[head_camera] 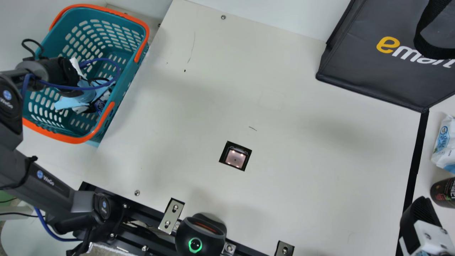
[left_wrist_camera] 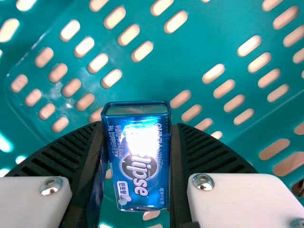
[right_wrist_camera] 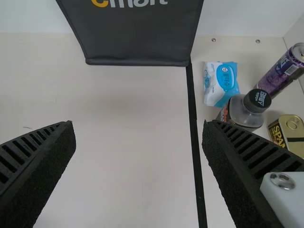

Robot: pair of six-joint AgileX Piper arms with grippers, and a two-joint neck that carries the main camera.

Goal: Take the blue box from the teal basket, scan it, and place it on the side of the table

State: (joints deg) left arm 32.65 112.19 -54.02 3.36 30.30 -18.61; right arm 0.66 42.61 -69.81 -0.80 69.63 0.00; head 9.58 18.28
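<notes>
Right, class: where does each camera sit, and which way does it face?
Main: on the neck, facing down at the table; my left arm and part of the right pincer show.
Left wrist: on that wrist, facing into the teal basket; the left pincer grips the blue box.
Right wrist: on that wrist, facing across the table; the right pincer shows, open.
Main and right wrist share the black bag.
</notes>
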